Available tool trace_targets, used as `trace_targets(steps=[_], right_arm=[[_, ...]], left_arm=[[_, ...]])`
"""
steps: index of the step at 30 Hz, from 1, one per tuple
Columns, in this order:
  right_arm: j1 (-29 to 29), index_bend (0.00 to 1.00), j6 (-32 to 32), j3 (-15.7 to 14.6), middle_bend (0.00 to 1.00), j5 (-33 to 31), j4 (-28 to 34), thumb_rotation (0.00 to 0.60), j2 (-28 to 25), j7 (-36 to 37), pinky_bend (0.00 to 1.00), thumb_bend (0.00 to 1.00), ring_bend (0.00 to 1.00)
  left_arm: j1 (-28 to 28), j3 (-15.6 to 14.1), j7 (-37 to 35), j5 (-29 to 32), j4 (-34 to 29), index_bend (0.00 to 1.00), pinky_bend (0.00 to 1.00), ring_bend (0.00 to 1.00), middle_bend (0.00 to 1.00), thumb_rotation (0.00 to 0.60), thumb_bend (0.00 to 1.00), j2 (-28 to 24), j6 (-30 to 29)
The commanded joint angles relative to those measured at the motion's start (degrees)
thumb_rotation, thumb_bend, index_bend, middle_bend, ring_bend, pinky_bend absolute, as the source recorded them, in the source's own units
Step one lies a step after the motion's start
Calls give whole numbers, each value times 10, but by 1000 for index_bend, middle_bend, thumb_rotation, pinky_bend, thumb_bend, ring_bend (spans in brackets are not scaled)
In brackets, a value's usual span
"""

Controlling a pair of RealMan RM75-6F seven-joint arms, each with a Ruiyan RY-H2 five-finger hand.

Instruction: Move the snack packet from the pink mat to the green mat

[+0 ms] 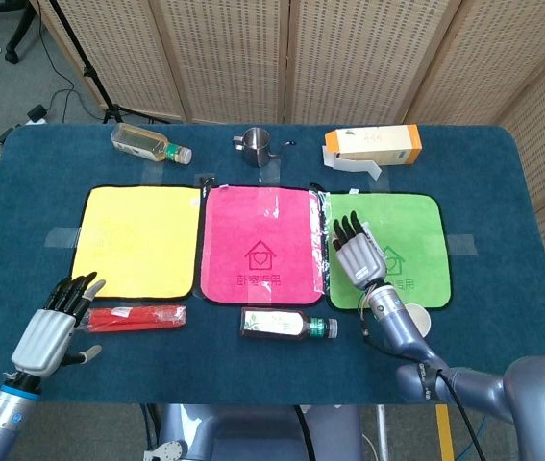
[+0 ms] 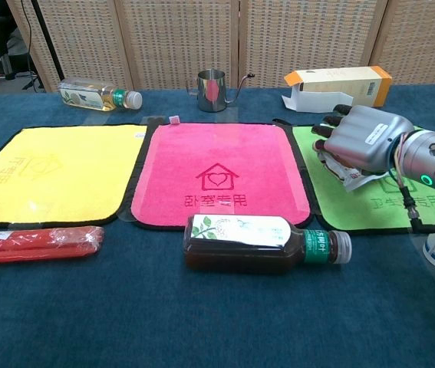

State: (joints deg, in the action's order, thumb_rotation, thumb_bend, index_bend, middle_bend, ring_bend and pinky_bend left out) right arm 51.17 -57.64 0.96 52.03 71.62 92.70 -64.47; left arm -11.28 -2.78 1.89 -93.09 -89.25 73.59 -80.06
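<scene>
My right hand hovers palm-down over the left part of the green mat. It holds the snack packet, a white crinkled wrapper that peeks out below the palm in the chest view. In the head view the hand hides nearly all of the packet. The pink mat lies bare just left of the green one. My left hand is open and empty near the table's front left corner, far from both mats.
A dark tea bottle lies in front of the pink mat. A paper cup stands at the green mat's front edge. A red packet lies below the yellow mat. A steel pitcher, carton and bottle line the back.
</scene>
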Motion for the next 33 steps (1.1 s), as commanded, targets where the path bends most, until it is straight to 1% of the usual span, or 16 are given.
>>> trace_targets(steps=[1,13,18,23,24,25,26,29,31,32,33], right_arm=[[-3,150,0,1,45,-2,-1,600,-4,2,42,981,0],[-17,150,-3,0,46,2,0,600,-19,9,42,981,0],[-4,150,-10,14,38,11,13,600,-22,-4,42,973,0],[14,150,-18,34,10,15,34,600,-25,-19,42,907,0],[20,150,-21,41,5,16,41,600,-25,-24,42,884,0],[30,150,-35,58,1,29,62,600,-27,-22,42,853,0],[31,150,-44,63,0,37,76,600,-30,-18,42,831,0],[24,150,-67,67,0,56,114,600,-43,-1,42,704,0],[12,150,-87,65,0,79,139,600,-52,24,42,550,0],[-6,150,-114,61,0,105,165,600,-60,59,42,491,0],[-19,150,-130,54,0,126,177,600,-67,81,42,393,0]], left_arm=[[0,0,0,0,0,0,0,0,0,600,93,0,0],[2,-1,2,-6,-2,0,0,0,0,600,92,-1,-6],[2,0,4,-7,-1,0,0,0,0,600,93,0,-8],[3,1,6,-6,-1,0,0,0,0,600,93,0,-11],[4,1,7,-6,-1,0,0,0,0,600,93,0,-12],[5,2,7,-7,-1,0,0,0,0,600,94,-1,-17],[6,2,7,-8,-1,0,0,0,0,600,94,-1,-19],[9,4,6,-8,-1,0,0,0,0,600,93,-2,-24],[10,5,4,-8,0,0,0,0,0,600,93,-1,-28],[11,7,4,-8,2,0,0,0,0,600,92,-1,-32],[12,7,5,-8,2,0,0,0,0,600,91,0,-34]])
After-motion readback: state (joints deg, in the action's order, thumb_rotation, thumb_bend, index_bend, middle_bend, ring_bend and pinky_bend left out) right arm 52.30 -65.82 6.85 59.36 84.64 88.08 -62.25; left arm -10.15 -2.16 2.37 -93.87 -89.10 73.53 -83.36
